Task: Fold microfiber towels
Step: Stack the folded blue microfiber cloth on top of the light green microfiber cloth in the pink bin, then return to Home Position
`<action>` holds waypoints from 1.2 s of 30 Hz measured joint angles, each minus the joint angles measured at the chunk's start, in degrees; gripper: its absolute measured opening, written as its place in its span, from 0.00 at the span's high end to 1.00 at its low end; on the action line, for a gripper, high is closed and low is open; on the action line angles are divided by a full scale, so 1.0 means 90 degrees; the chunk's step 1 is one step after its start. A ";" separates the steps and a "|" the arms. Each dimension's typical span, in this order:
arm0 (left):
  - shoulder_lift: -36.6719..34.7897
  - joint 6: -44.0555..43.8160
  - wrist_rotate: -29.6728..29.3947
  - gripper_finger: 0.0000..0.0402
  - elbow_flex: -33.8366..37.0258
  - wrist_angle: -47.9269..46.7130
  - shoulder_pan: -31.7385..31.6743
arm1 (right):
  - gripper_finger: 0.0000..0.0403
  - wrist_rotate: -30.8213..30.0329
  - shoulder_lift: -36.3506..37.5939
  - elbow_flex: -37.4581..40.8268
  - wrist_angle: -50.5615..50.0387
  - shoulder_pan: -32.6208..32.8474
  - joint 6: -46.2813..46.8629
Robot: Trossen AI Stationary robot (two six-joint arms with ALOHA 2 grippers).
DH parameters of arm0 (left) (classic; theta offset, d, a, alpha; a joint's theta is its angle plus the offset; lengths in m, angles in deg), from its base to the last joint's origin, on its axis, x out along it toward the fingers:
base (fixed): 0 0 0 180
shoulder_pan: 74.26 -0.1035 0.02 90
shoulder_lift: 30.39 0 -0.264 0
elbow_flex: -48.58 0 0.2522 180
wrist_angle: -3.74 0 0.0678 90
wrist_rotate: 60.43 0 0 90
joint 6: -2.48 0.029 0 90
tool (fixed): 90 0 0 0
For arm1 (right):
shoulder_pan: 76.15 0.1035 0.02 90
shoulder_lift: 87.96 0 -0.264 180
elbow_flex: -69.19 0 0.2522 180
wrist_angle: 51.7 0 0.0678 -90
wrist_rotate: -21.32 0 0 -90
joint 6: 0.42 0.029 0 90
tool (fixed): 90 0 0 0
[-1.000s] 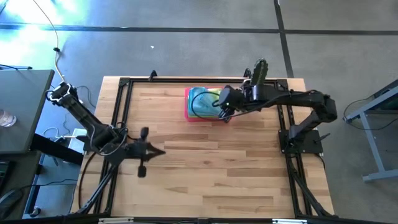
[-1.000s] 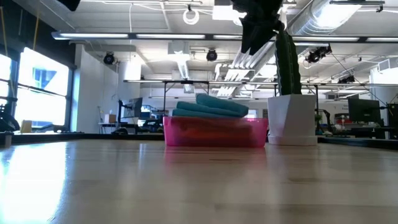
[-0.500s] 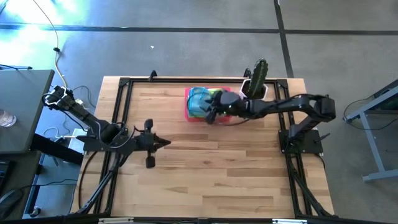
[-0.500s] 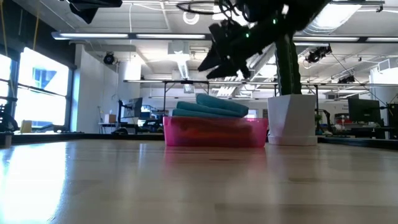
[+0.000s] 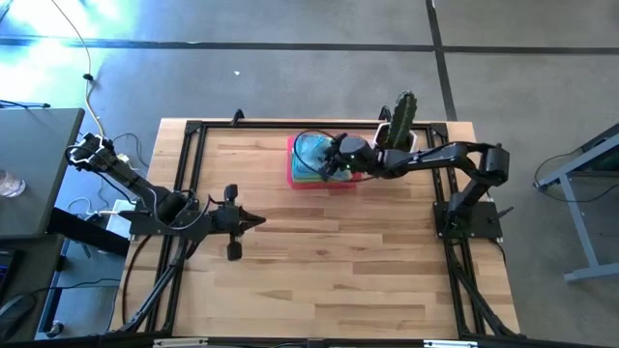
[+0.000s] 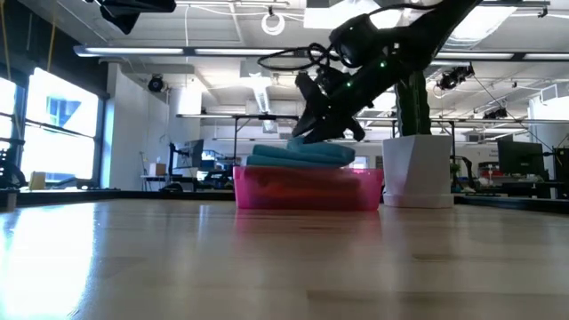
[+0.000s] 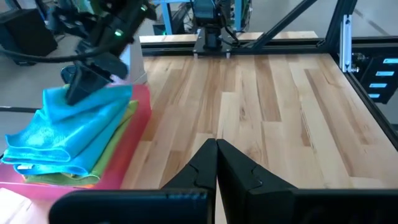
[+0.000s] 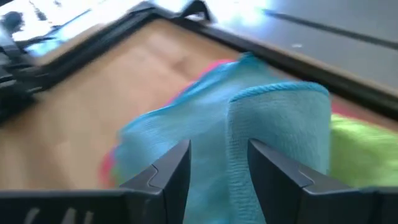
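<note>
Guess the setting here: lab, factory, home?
Probably an open robotics lab or workshop: exposed ceiling ducts and strip lights, workbenches with monitors behind, and a black-framed wooden table on bare concrete floor.

Pink tray [image 5: 294, 178] on wooden table [image 5: 319, 261], potted cactus [image 5: 402, 121] just beside it

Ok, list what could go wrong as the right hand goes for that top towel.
1. The right hand straddles a fold of the top light blue towel; it may pinch two layers, or the blue towel beneath.
2. The towels sit piled in the pink tray; lifting could drag the pile out.
3. The cactus pot stands beside the tray; the arm could knock it.
</note>
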 joint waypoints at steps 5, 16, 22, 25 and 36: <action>0.0000 -0.0101 0.0002 1.00 0.0000 -0.0204 0.0000 | 0.63 -0.0674 -0.0001 -0.0451 -0.0761 -0.0184 0.0126; -0.0149 -0.0169 0.0007 1.00 0.0002 -0.0409 0.0000 | 0.63 -0.0825 -0.0001 -0.1838 -0.2537 0.0383 -0.0941; -0.0604 -0.0170 0.0005 1.00 0.0001 -0.0405 0.0000 | 0.63 -0.0781 -0.0134 -0.1519 -0.3021 0.0492 -0.0961; -0.0783 -0.0260 0.0005 1.00 0.0001 -0.0403 0.0000 | 0.63 -0.1202 -0.0211 -0.1310 -0.3407 0.0277 -0.0534; -0.1270 -0.0123 0.0175 1.00 0.0002 -0.0404 0.0155 | 0.63 -0.1151 0.0320 -0.1434 -0.3525 0.0461 -0.0833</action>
